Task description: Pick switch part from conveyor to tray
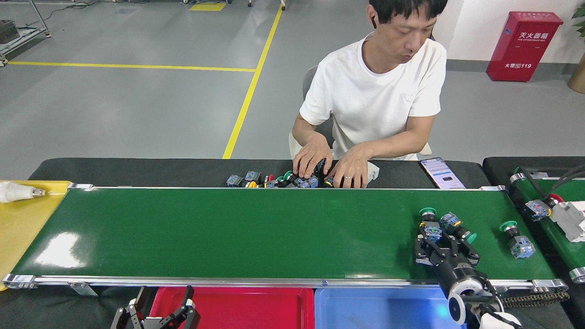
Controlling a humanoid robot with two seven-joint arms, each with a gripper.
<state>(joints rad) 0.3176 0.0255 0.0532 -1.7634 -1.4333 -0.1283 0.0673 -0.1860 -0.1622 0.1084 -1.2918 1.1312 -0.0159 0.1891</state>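
Note:
The conveyor (256,233) is the wide glossy green belt across the middle. Near its right end lie two green-capped switch parts (429,225) (457,226) side by side, and a third (515,238) lies further right. My right gripper (444,247) reaches over the belt's near rail. It is open, with its fingers on either side of the near ends of the pair. My left gripper (162,304) is low at the bottom edge, open and empty, over the left end of the red tray (247,310). A blue tray (379,310) adjoins the red one.
A person sits across the belt with both hands (329,167) on a pile of switch parts (269,180) on the black table. A phone (442,173) lies there too. A yellow tray (18,224) holding a white bulb is at the left. A narrower green belt (560,235) carrying parts is at the right.

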